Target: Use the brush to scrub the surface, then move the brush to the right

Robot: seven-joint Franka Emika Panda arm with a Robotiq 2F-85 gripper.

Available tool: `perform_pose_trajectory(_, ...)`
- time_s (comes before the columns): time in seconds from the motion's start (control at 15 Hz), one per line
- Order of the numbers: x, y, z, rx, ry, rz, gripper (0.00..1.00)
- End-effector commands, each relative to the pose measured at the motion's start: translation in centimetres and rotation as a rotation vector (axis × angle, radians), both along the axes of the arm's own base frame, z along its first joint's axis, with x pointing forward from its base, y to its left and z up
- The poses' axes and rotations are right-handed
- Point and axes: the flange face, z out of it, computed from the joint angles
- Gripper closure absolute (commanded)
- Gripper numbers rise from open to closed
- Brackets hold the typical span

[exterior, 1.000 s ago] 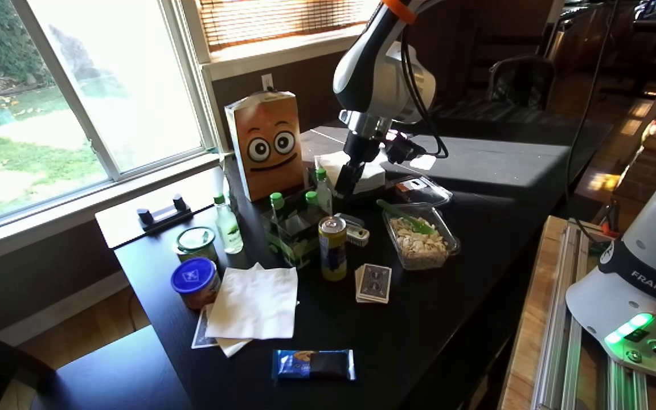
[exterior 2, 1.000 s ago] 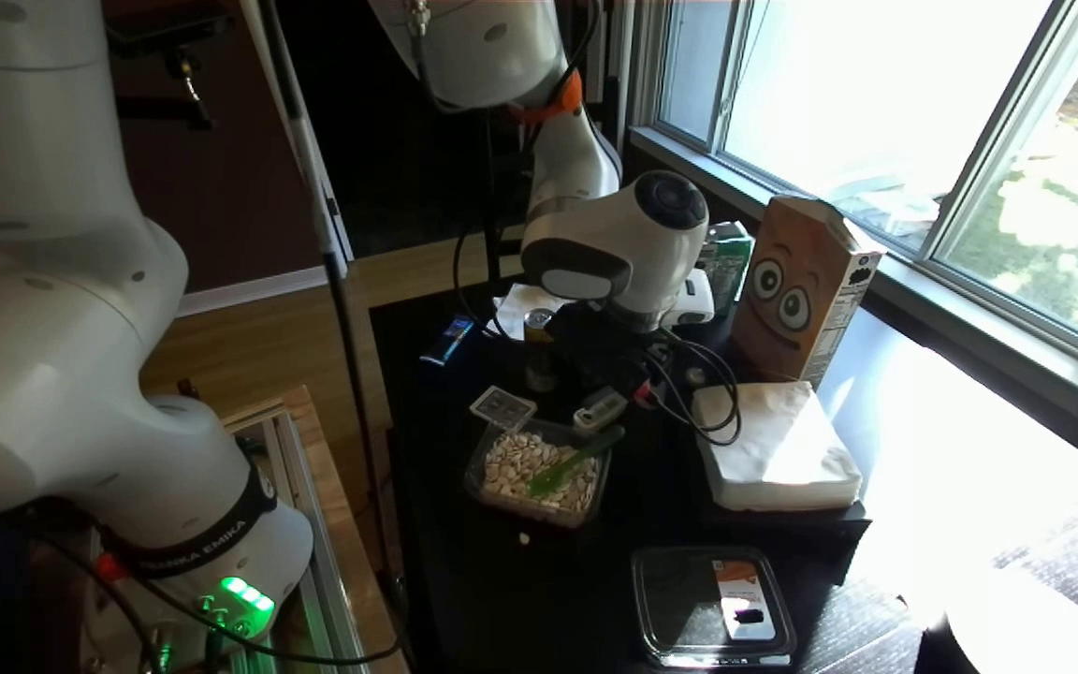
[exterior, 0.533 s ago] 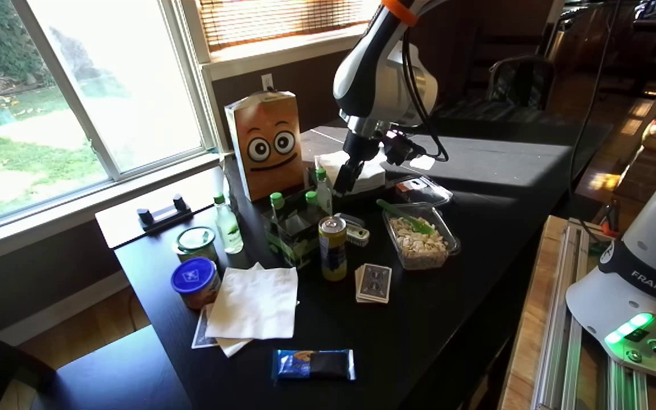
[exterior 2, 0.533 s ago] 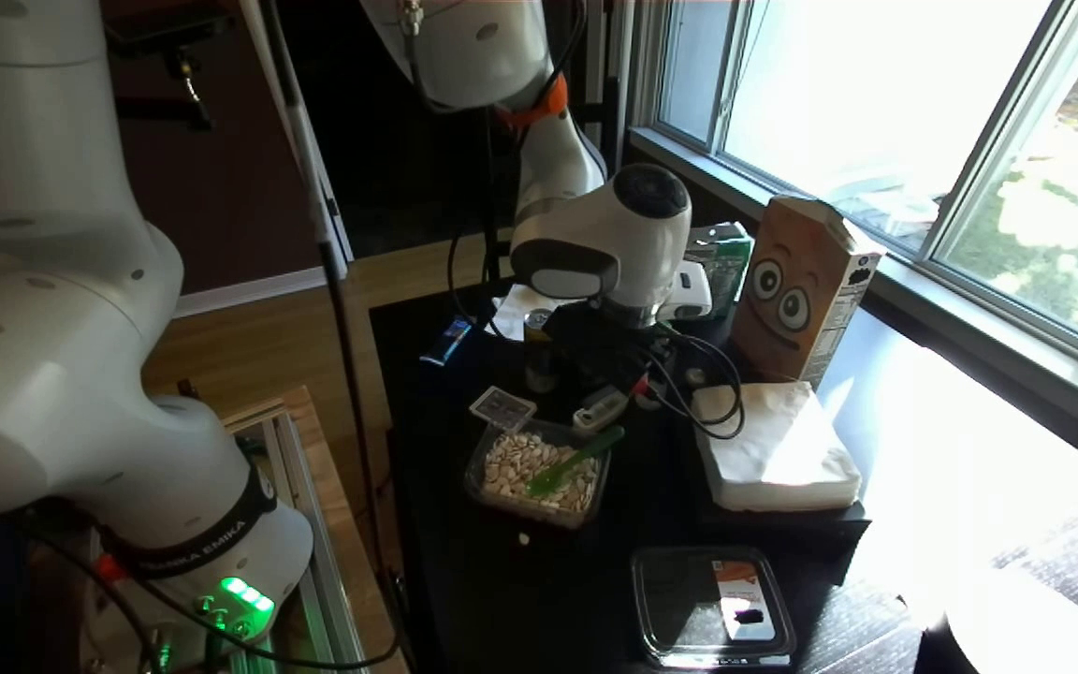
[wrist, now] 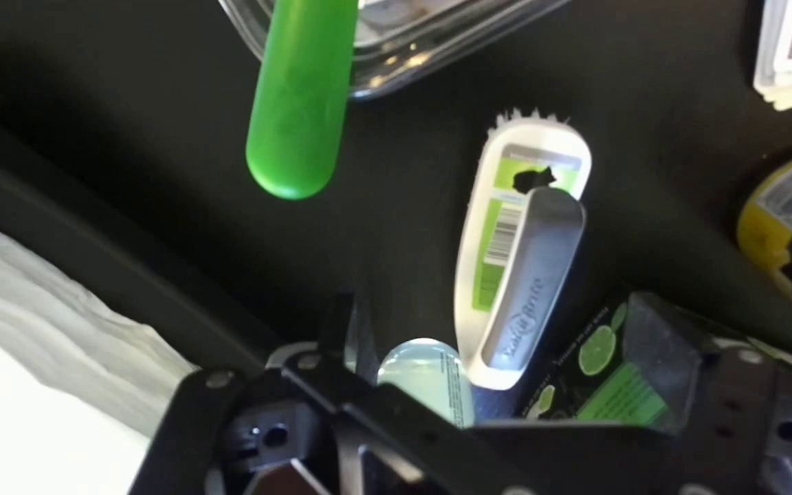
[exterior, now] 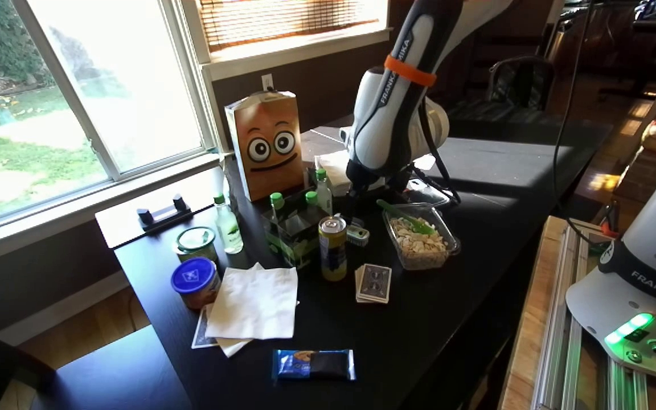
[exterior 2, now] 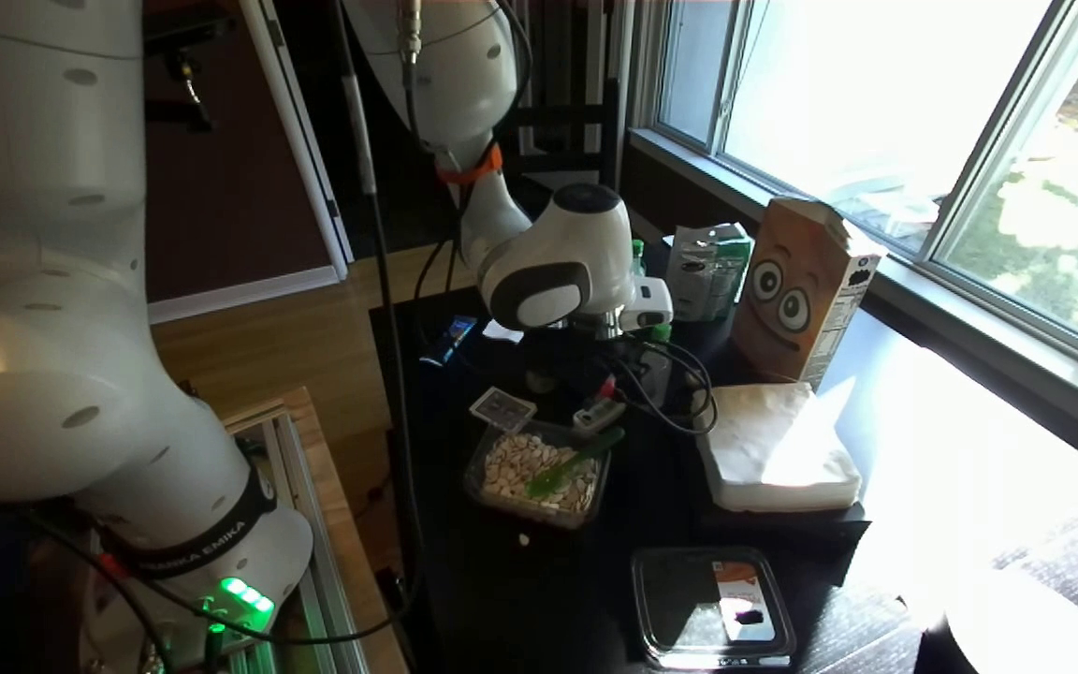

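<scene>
Held fingers (wrist: 729, 399) wide apart, gripping nothing, above the counter (exterior: 413, 319). Faced the brush (wrist: 523, 254), lying there handle (wrist: 542, 268) up between seed tub (wrist: 430, 51) and bottle carrier (wrist: 619, 385). Looked light, stiff and perhaps slick; seemed best pinched across that raised handle.

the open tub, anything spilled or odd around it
Yes: in an exterior view, a single pale piece lies loose on the black tabletop outside the tub; it resembles the heap inside, so probably spilled.
</scene>
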Motion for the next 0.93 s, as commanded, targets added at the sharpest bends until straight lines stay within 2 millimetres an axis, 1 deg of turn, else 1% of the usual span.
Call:
perform_pose_trajectory(0.0, 1.2, 0.8, 0.1, -0.048, -0.009, -0.004, 0.01)
perform_pose_trajectory(0.13, 1.9, 1.3, 0.3, -0.047, -0.014, -0.008, 0.06)
perform_pose_trajectory(0.27, 2.5, 1.6, 0.5, -0.044, -0.019, -0.012, 0.17)
perform_pose_trajectory(0.33, 2.7, 1.7, 0.5, -0.043, -0.020, -0.015, 0.26)
perform_pose_trajectory(0.4, 2.9, 1.5, 0.5, -0.041, -0.016, -0.021, 0.30)
perform_pose_trajectory(0.47, 3.0, 1.4, 0.4, -0.039, -0.009, -0.029, 0.32)
perform_pose_trajectory(0.67, 3.1, 1.0, -0.2, -0.036, 0.023, -0.049, 0.31)
perform_pose_trajectory(0.8, 3.1, 1.1, -0.7, -0.032, 0.049, -0.051, 0.32)
perform_pose_trajectory(0.87, 3.1, 1.2, -0.9, -0.030, 0.057, -0.052, 0.38)
